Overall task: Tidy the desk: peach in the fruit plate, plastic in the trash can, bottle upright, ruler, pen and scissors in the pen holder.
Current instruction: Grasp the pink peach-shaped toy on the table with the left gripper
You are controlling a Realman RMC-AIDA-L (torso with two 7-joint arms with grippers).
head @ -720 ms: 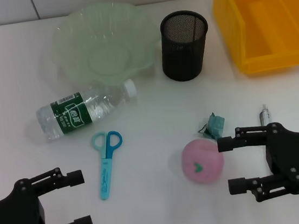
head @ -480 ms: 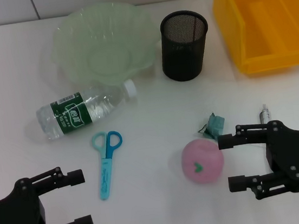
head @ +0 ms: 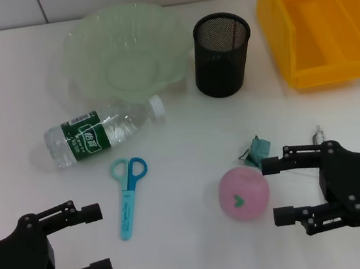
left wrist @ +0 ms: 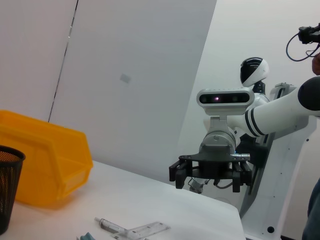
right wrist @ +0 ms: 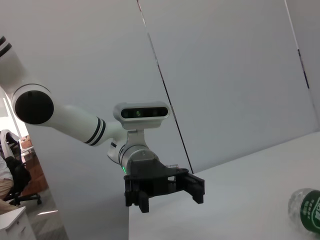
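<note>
The pink peach (head: 243, 194) lies on the white desk just left of my open right gripper (head: 275, 190), whose fingers point at it. The teal plastic scrap (head: 258, 150) sits beyond the peach. The pen (head: 317, 136) peeks out past the right gripper; the pen (left wrist: 112, 225) and the clear ruler (left wrist: 145, 231) show in the left wrist view. Blue scissors (head: 128, 194) and the lying bottle (head: 101, 132) are at the left. My left gripper (head: 100, 241) stands open near the front left, holding nothing.
At the back stand the green fruit plate (head: 83, 41), the black mesh pen holder (head: 221, 54) and the trash can, a yellow bin (head: 320, 19). White desk shows between the scissors and the peach.
My right gripper has shifted slightly away from the front edge, beside the peach. The left arm and the objects have not moved.
</note>
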